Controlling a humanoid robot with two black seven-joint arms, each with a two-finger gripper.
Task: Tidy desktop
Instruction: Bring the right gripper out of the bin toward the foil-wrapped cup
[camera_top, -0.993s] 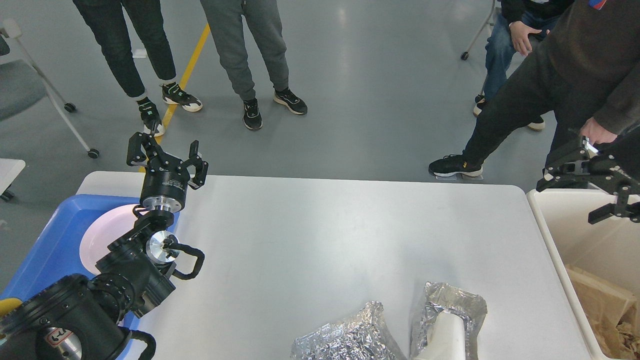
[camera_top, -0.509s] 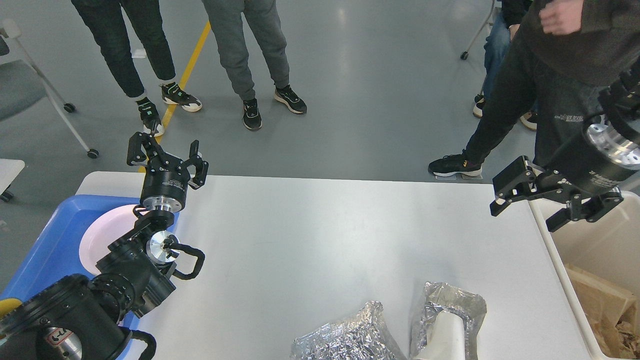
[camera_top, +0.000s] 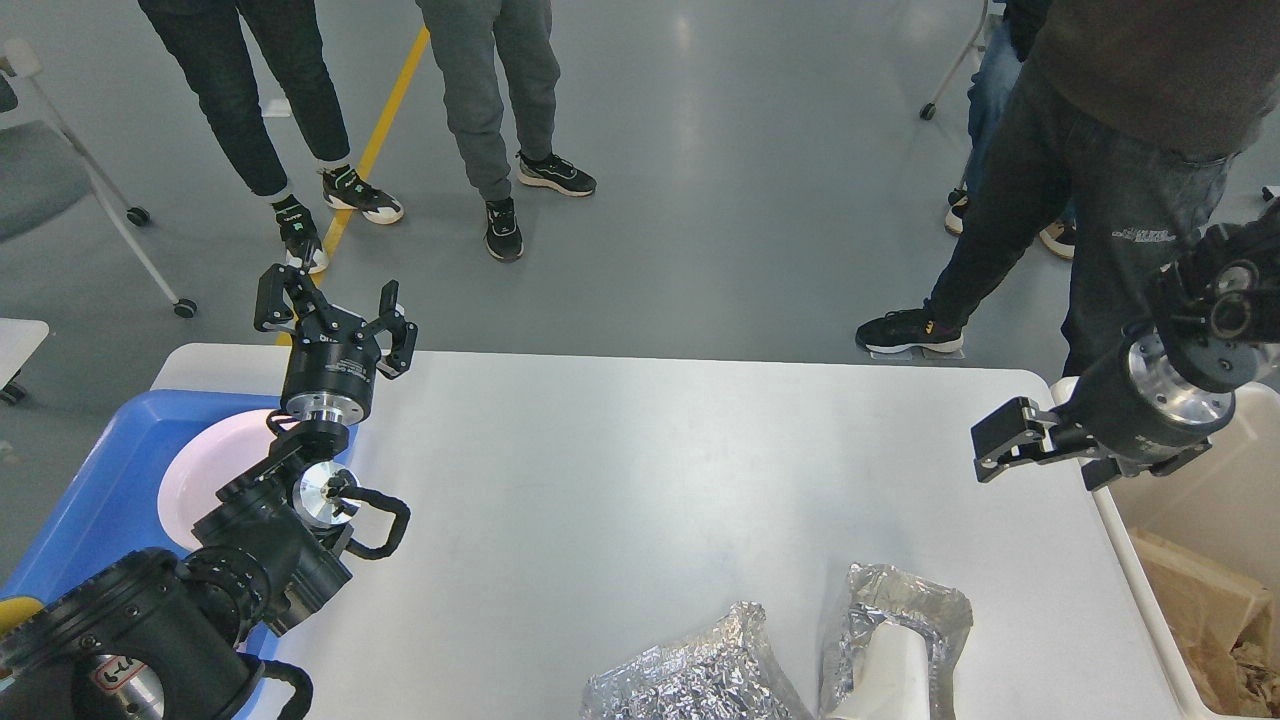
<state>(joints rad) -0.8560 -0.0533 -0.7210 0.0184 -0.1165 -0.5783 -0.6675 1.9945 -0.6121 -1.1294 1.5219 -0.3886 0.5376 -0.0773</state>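
Observation:
The white desktop (camera_top: 640, 470) fills the middle of the head view. Two crumpled foil wrappers lie at its front edge: one (camera_top: 690, 675) flat, the other (camera_top: 915, 605) wrapped around a white roll (camera_top: 885, 670). My left gripper (camera_top: 333, 308) is open and empty, raised above the far left corner of the desktop, beside the blue tray. My right gripper (camera_top: 1035, 465) is open and empty, over the desktop's right edge, next to the bin, well above and behind the foil.
A blue tray (camera_top: 90, 490) with a pale pink plate (camera_top: 205, 470) sits at the left. A cream-white bin (camera_top: 1120, 540) holding brown paper (camera_top: 1215, 610) stands at the right. Several people stand beyond the table's far edge, one (camera_top: 1100, 170) close to the right corner.
My right gripper has swung from above the bin leftward and down to the desktop's right edge. The person at the right has shifted their stance. My left arm has not moved.

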